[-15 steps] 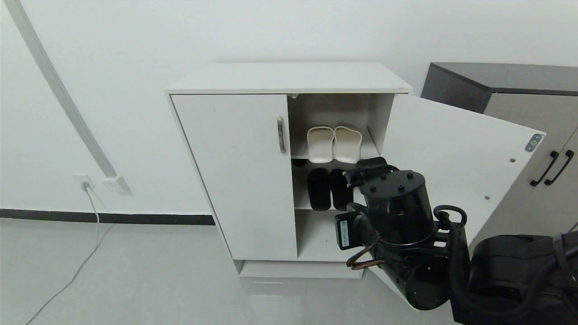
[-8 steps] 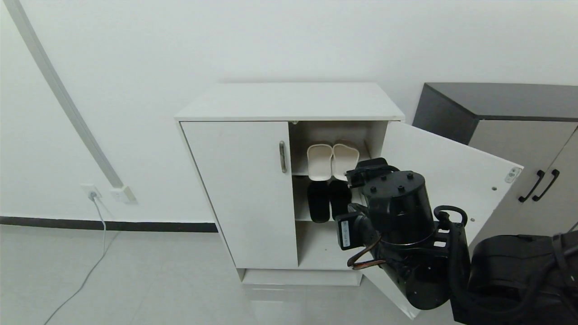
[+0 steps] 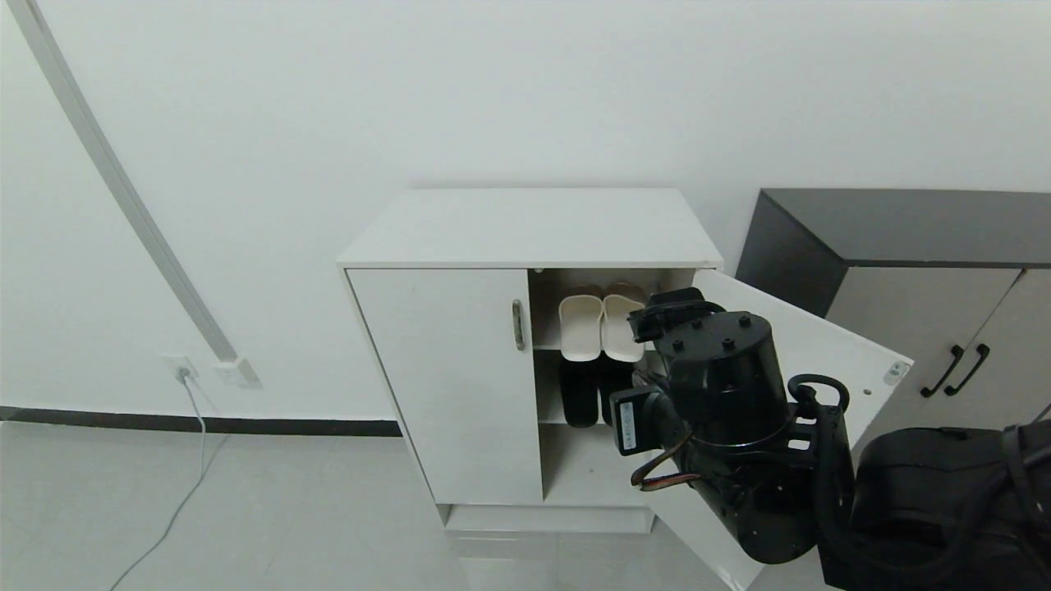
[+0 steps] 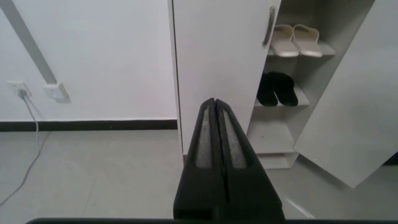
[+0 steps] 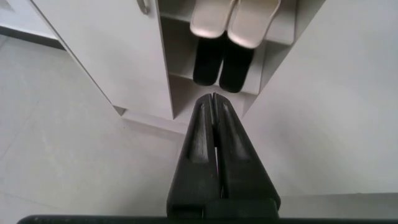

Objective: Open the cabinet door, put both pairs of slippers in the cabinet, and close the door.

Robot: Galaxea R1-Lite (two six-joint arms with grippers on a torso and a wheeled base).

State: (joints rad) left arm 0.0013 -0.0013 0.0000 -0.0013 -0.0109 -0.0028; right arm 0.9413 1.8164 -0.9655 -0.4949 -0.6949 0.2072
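1. The whole head view has shifted over the last second. The white cabinet (image 3: 525, 230) now sits lower and smaller at the centre of the frame, with more wall above it. That is the camera backing off, not the furniture moving.
2. The right arm (image 3: 722, 394) keeps its place at the lower right of the frame, in front of the open door (image 3: 805, 369).
3. What it means: both pairs are already shelved, so loading looks finished. The retreat probably makes room to swing that door, which stands wide open at the right. Closing it is the one step left.
4. Count the slippers: two pairs, four in all. The white slippers (image 3: 601, 327) sit side by side on the upper shelf, and the black slippers (image 3: 580, 392) are directly below on the middle shelf.
5. Count the doors: two. The closed door (image 3: 443, 377) on the left carries one metal handle (image 3: 517, 325), and the other door is open.
6. Grippers, two: the left gripper (image 4: 214, 102) is clenched with its fingers pressed together and nothing between them. The right gripper (image 5: 213, 96) is the same, clenched and empty, pointing toward the shelves.
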